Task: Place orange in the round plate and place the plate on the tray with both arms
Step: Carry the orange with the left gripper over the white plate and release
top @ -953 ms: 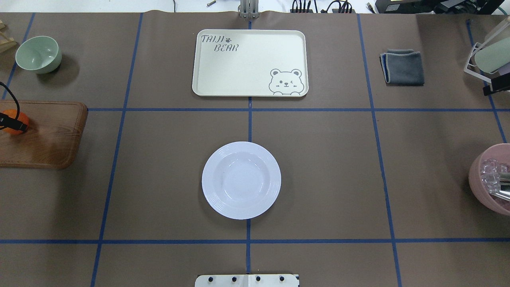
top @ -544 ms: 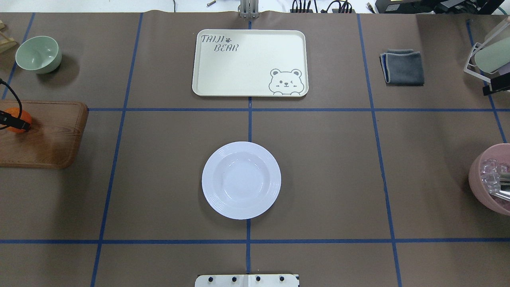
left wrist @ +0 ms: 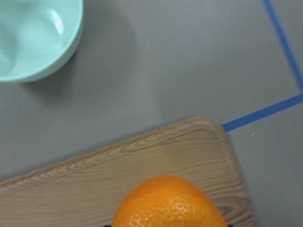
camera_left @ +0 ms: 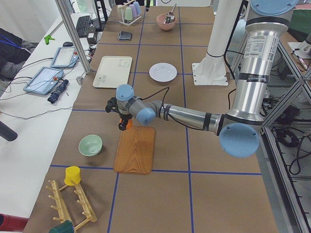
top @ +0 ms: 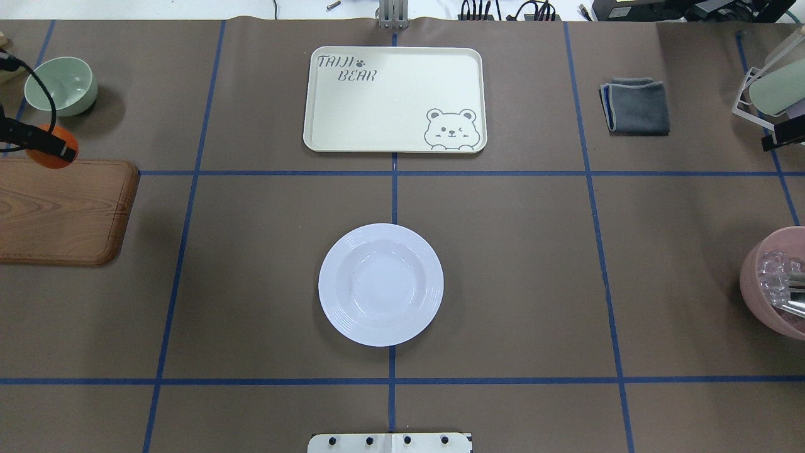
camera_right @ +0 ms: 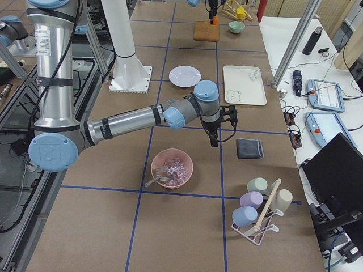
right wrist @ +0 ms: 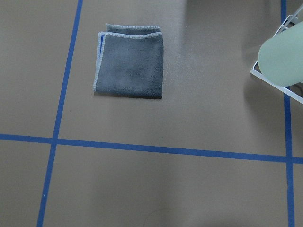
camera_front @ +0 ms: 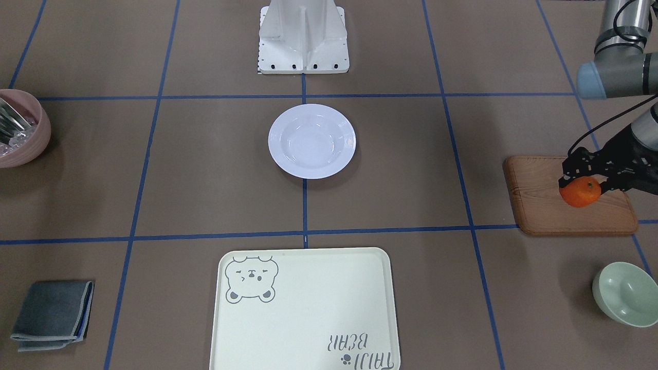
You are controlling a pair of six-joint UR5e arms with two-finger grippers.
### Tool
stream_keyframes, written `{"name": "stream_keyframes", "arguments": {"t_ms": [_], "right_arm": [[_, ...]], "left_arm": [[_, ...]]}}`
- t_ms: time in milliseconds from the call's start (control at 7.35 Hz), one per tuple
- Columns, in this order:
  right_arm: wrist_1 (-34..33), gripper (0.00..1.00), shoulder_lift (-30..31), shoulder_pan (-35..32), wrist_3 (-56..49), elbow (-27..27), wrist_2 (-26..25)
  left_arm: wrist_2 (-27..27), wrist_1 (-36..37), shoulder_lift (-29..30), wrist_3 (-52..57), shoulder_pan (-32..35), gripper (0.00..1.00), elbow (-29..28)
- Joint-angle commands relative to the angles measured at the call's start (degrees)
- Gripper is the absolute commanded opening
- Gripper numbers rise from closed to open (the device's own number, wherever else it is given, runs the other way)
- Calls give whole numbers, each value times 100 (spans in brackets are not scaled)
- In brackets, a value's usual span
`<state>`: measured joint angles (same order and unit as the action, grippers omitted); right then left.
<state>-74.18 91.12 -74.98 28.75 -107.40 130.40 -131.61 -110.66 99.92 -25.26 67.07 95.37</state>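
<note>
Orange (camera_front: 580,191) clamped in left end effector (camera_front: 583,183), now lifted off wooden board (camera_front: 545,208); right end effector (camera_right: 214,139) open and empty.

The light is bright and even and comes from above, so the tabletop (top: 251,283) carries only soft, short shadows, such as those beside the green bowl (top: 61,85) and the plate (top: 380,284). The plate shows small glossy highlights. In the left wrist view the orange (left wrist: 168,203), very close at the bottom edge, is a little blurred.
</note>
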Motion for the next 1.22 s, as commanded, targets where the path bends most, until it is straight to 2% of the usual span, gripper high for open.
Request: {"name": "stream_keyframes", "arguments": {"t_ms": [0,272,408,680,817,953,1089], "right_arm": [[0,100,-15,1,78,0,29],[0,100,-77,175,664,-131,38],[9,100,-77,281,1102,-306,38],[35,100,-173,510,1624,-457,12],[157,100,-165,537,1634,-448,3],[158,100,-165,546,1634,-448,3],[167,100,-165,563,1634,-448,3]], "left_arm": [[466,1402,814,-1456,-760,0,1033],[1431,2605,2122,-2934,-2077,0,1089],[1741,2759,2503,-3619,-2623,0,1045],[2346,2778,2988,-4520,-3547,0,756],[2750,2761,3434,-5001,-4065,0,294],[2928,2708,3734,-5250,-4314,0,-172],[3095,2508,3711,-5331,-4569,0,-325]]}}
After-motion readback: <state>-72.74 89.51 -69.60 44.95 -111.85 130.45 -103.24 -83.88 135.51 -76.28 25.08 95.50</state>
